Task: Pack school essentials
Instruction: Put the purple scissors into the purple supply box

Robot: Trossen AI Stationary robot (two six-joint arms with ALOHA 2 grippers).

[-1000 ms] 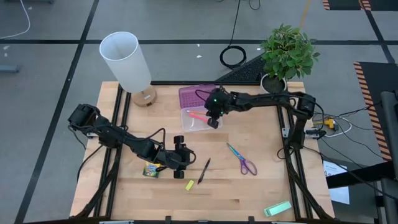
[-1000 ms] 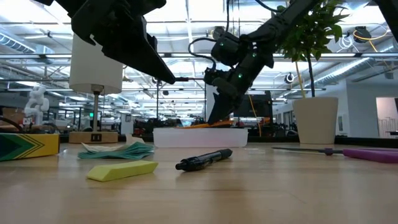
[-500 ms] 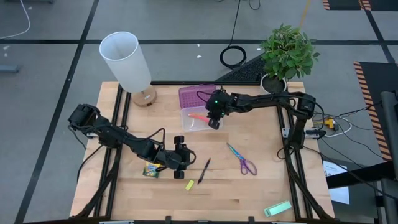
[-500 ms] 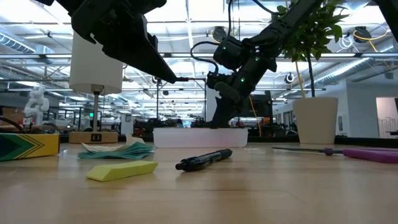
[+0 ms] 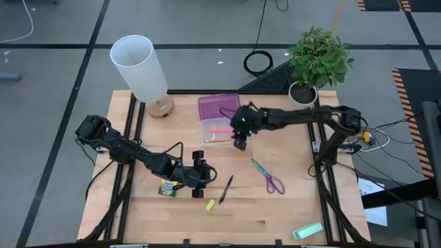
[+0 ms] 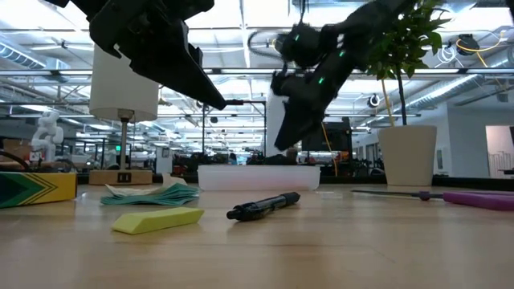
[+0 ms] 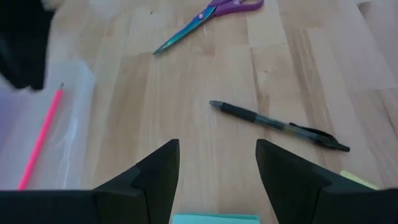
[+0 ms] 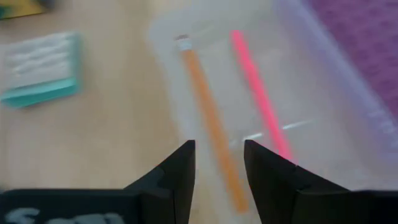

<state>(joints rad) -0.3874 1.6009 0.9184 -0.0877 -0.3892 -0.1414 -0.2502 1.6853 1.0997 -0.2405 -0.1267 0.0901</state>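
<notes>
Just below the right gripper point(image 8: 217, 163), inside the clear tray point(image 5: 207, 128), lie 2 pencils side by side: the orange pencil point(image 8: 210, 127) runs straight out from between the fingers, and the pink pencil point(image 8: 260, 102) sits a little to one side of it. The fingers stand a modest gap apart and hold nothing, which fits a gripper hanging over the tray's near edge above pencils that lie flat on the bottom, already packed. Beyond the tray's far wall from this gripper sits the purple lid point(image 5: 215, 105), set aside, probably so the tray stays open for loading. On the table off to the gripper's side lies the teal-edged packet point(image 8: 42, 70), not yet packed.

Well away, toward the front of the table, the left gripper point(image 7: 216, 163) hovers well above it with its fingers spread apart and empty. The packet's edge shows right at its fingertips, so I judge it is lined up to take that next. Just ahead of it lies the black pen point(image 7: 278, 125), beyond that the purple-handled scissors point(image 7: 208, 15). Beside this gripper rest the crayon box point(image 5: 167, 188) and the small yellow block point(image 5: 210, 204). All 5 wait outside the tray.
</notes>
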